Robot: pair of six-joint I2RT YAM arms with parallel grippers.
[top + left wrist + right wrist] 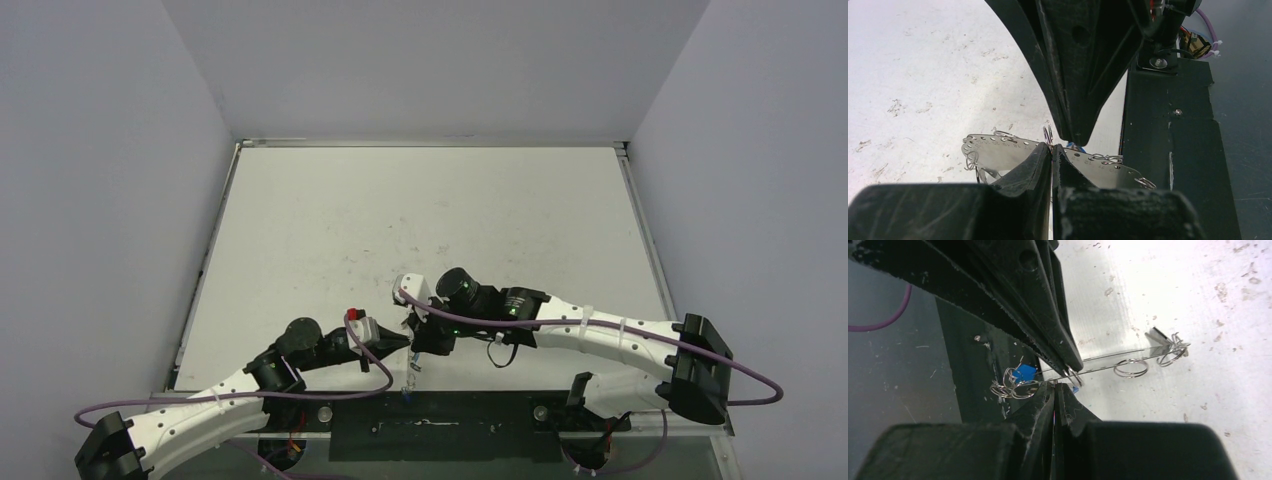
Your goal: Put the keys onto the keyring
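At the near edge of the table (430,220), just ahead of the black mounting plate (1173,150), my two grippers meet tip to tip. My left gripper (1052,150) is clenched on the keyring (998,150), pinching its flat perforated band edge-on, with small loops (1131,368) strung along it. My right gripper (1054,388) is pressed closed too, right against the band. A sliver of blue shows at its tip, but I cannot tell whether I am pinching it. A blue-capped key (1023,374) sits among a cluster of loops at the band's end over the plate. I judge this to be the threading step: one hand steadies the ring while the other works a key onto a loop. The next move calls for a tiny, exact nudge along the loop's wire, without twisting the band out of my left grip
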